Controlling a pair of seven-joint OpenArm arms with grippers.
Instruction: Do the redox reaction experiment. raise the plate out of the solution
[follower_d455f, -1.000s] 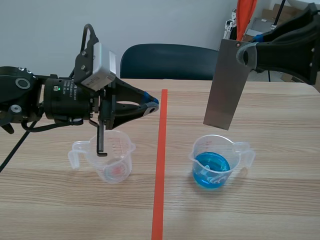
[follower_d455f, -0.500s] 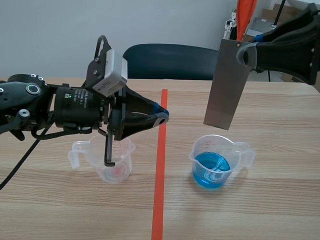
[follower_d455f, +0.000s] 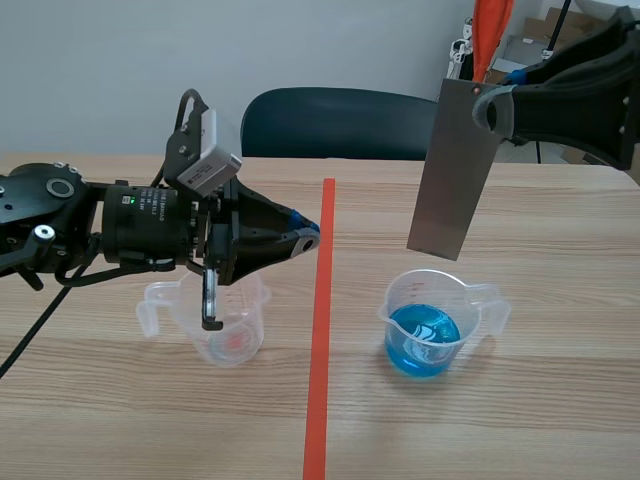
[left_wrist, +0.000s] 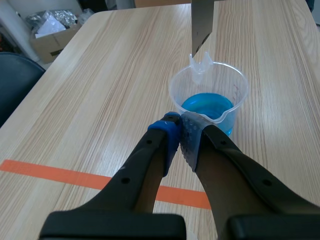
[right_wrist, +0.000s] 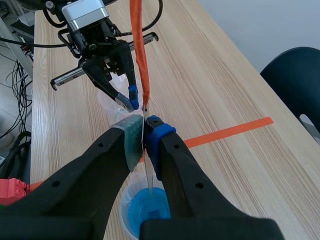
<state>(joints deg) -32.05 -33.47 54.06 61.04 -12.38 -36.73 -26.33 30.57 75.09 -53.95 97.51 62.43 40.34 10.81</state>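
Left gripper (follower_d455f: 312, 236) drawn back, pressed together; right gripper (follower_d455f: 486, 102), arm cropped, pinching plate (follower_d455f: 455, 170) above beaker (follower_d455f: 402, 300)

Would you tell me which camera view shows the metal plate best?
The scene view: the plate shows its whole flat face, hanging clear above the cup of blue solution. The left wrist view catches only its lower corner; the right wrist view sees it edge-on, a thin line between the right arm's jaws.

The left gripper (left_wrist: 180, 129), pads pressed together, points at a clear beaker (left_wrist: 239, 95) of blue solution (left_wrist: 206, 106) just ahead. A metal plate (left_wrist: 202, 20) hangs above the beaker's handle, clear of the liquid. Orange tape (left_wrist: 50, 174) crosses the wooden table (left_wrist: 100, 75) beneath the fingers.
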